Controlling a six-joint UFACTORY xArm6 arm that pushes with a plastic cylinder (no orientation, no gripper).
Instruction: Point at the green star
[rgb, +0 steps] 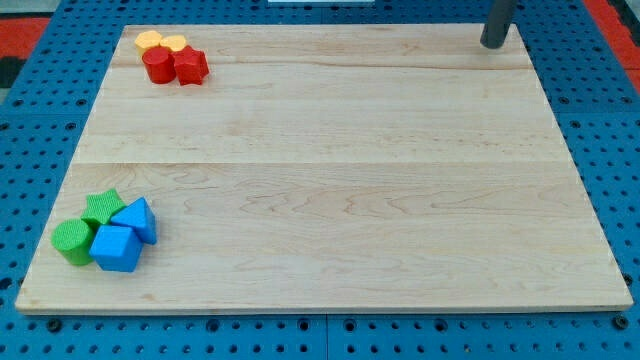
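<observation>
The green star (102, 207) lies near the board's lower left corner, in a tight cluster with a green cylinder (72, 242), a blue cube (116, 248) and a blue triangular block (137, 218). My tip (493, 44) rests at the board's top right, far from the star, across the whole board from it.
A second cluster sits at the top left: two yellow blocks (150, 41) (175, 44), a red cylinder (157, 66) and a red star-like block (190, 66). The wooden board (330, 170) lies on a blue perforated table (30, 110).
</observation>
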